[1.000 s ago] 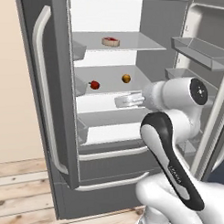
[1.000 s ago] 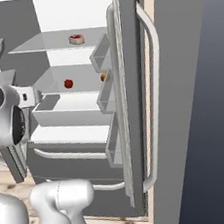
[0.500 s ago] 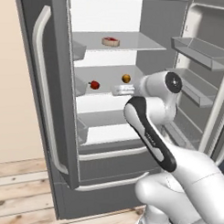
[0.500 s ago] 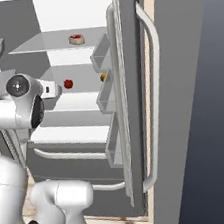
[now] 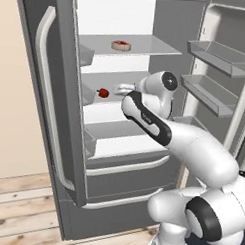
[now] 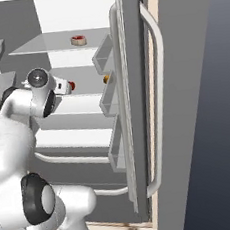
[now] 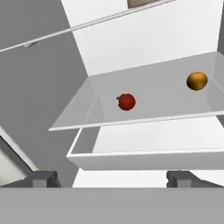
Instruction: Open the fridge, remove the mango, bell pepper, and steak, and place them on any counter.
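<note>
So the fridge (image 5: 59, 117) stands open; mango (image 7: 197, 81), probably-pepper red fruit (image 7: 126, 101) and steak (image 5: 120, 45) remain shelved, my gripper (image 7: 111, 178) spread wide, empty.

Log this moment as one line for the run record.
fridge doors open | hand open, empty, facing middle shelf | bell pepper and mango on that shelf | steak above
</note>
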Robot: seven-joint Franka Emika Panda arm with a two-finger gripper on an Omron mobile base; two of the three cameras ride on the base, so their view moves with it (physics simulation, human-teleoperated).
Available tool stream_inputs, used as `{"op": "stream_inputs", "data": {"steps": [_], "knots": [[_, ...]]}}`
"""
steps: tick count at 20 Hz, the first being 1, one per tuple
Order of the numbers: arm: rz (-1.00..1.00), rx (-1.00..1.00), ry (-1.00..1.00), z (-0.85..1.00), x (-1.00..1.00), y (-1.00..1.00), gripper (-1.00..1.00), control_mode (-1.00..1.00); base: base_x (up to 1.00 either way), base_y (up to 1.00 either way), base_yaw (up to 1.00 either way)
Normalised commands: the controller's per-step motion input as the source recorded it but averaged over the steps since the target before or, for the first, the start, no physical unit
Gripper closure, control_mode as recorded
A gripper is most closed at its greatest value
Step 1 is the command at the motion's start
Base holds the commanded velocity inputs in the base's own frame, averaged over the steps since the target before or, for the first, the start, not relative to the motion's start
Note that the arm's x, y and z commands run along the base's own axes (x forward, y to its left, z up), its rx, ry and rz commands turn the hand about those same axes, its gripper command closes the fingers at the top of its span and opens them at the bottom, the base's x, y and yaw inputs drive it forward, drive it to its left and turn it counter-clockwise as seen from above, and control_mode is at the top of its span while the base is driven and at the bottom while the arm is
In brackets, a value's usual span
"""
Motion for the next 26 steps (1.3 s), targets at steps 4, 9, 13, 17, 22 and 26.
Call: {"op": "stream_inputs", "data": {"steps": [4,9,13,17,22,26], "knots": [[0.00,0.08,0.10,-0.24,0.52,0.64,-1.00,-1.00,0.00,0.00,0.00],[0.00,0.04,0.09,-0.30,0.34,0.70,-1.00,-1.00,0.00,0.00,0.00],[0.00,0.03,0.02,-0.13,0.42,0.48,-1.00,-1.00,0.00,0.00,0.00],[0.00,0.03,0.00,-0.04,0.37,0.47,-1.00,-1.00,0.00,0.00,0.00],[0.02,0.03,0.00,-0.01,0.06,0.49,-1.00,-1.00,0.00,0.00,0.00],[0.07,0.01,0.00,-0.03,-0.21,0.64,-1.00,-1.00,0.00,0.00,0.00]]}}
